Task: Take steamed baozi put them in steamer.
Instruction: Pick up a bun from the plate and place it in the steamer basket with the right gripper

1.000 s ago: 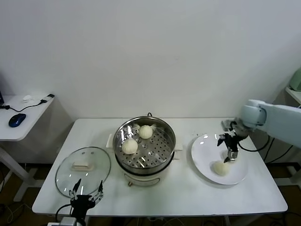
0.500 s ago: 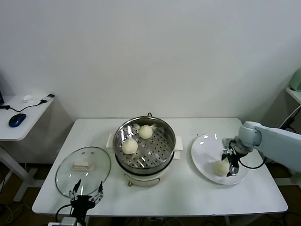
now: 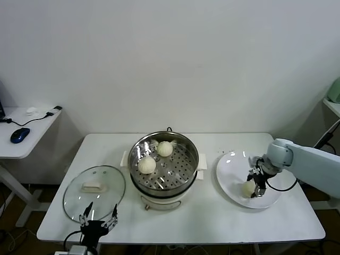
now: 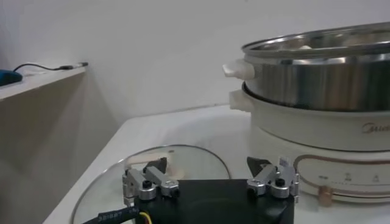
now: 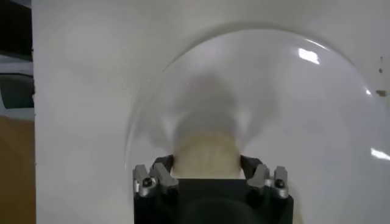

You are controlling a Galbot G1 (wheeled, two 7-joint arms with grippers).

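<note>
The steamer [image 3: 192,169] stands at the table's middle with two steamed baozi [image 3: 164,149] [image 3: 146,165] on its perforated tray. Two more baozi [image 3: 247,188] lie on the white plate [image 3: 232,166] to the right, one mostly hidden by my right gripper. My right gripper [image 3: 253,189] is down on the plate, open, with a finger on each side of the other bun. In the right wrist view that bun [image 5: 206,152] fills the gap of the gripper [image 5: 206,163]. My left gripper [image 3: 98,217] is open and idle at the table's front left, and also shows in the left wrist view [image 4: 207,165].
The glass lid [image 3: 94,191] with a cream handle lies flat left of the steamer, just beyond the left gripper; it and the steamer [image 4: 323,79] show in the left wrist view. A side desk with a mouse [image 3: 19,135] stands at far left.
My right gripper came down from above the plate's far side onto one bun and shifted slightly left, now straddling it. The left arm has not moved.
</note>
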